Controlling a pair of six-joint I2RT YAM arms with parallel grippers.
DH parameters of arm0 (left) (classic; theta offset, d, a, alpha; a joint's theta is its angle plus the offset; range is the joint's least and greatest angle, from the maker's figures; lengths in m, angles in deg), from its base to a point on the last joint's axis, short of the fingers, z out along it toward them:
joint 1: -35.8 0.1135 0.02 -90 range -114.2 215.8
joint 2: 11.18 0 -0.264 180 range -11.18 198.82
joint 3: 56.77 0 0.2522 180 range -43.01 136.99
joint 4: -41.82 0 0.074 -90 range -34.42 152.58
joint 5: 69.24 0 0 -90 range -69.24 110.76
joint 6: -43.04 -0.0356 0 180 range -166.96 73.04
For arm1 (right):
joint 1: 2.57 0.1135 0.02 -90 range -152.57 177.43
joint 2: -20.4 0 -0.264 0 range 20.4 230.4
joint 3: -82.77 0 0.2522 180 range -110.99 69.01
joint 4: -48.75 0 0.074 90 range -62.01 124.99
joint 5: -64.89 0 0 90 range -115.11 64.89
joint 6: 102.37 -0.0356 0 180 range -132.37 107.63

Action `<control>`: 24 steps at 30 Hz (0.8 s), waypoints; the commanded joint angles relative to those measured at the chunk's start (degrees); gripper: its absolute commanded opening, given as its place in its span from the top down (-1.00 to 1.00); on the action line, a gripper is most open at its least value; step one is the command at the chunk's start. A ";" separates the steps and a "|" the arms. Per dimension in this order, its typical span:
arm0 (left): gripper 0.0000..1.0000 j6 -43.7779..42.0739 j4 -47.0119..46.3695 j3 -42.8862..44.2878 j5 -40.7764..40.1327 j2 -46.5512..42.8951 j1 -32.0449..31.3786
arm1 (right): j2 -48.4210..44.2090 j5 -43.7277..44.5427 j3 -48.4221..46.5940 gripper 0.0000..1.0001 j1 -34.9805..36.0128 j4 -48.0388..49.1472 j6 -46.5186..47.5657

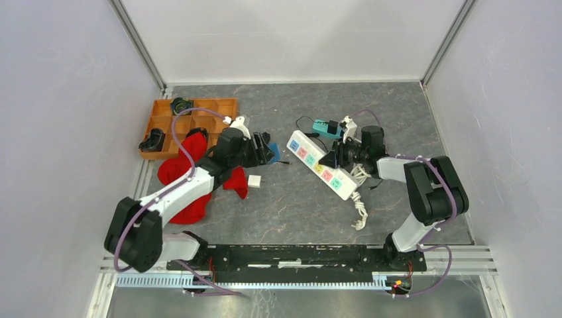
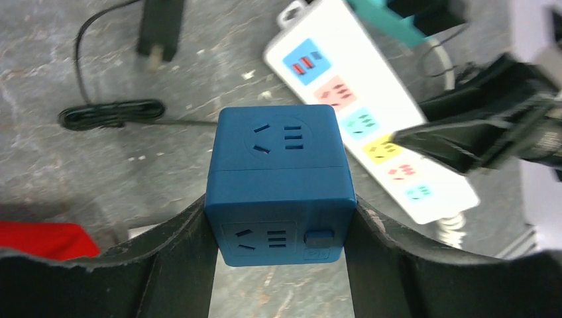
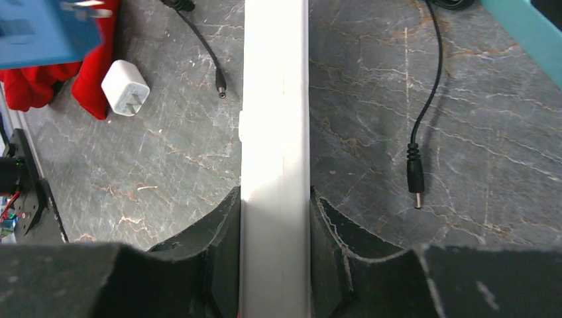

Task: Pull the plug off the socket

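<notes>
My left gripper [image 2: 281, 228] is shut on a blue cube plug adapter [image 2: 278, 175] and holds it clear of the table, left of the white power strip [image 2: 361, 106]. The cube also shows in the top view [image 1: 268, 150] and at the upper left of the right wrist view [image 3: 46, 30], apart from the strip, with its prongs bare. My right gripper [image 3: 275, 225] is shut on the broad faces of the power strip [image 3: 275, 132], which lies diagonally at mid-table [image 1: 311, 161]. In the top view the left gripper [image 1: 264, 151] and the right gripper [image 1: 331, 159] face each other.
A white charger [image 1: 254, 180] and a red cloth [image 1: 192, 159] lie under the left arm. An orange tray [image 1: 159, 122] stands at the back left. A teal device [image 1: 325, 127] lies behind the strip. Black cables with barrel plugs [image 3: 415, 179] and the strip's coiled cord [image 1: 359, 209] lie loose.
</notes>
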State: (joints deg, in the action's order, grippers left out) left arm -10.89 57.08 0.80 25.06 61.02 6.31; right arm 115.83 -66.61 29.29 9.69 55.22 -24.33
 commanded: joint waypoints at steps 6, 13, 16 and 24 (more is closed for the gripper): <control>0.83 -6.90 -4.19 1.05 4.57 9.54 4.20 | 2.01 -4.63 -1.54 0.90 -0.27 -2.36 3.76; 0.03 -7.36 -1.79 0.99 1.31 11.59 5.06 | 2.37 -6.20 -1.99 0.72 -0.32 -2.71 4.29; -0.62 -7.33 0.33 1.11 -1.61 9.54 5.14 | 2.38 -6.90 -2.11 0.55 -0.34 -2.90 4.64; -0.99 -9.46 1.24 0.30 -6.56 -2.64 5.15 | 0.96 -8.03 -2.72 -0.17 -0.25 -3.99 6.80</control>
State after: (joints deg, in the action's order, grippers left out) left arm -17.07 59.64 0.48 22.04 65.46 11.09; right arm 117.12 -73.14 28.28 9.38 52.16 -20.38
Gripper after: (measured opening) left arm 0.993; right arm 0.529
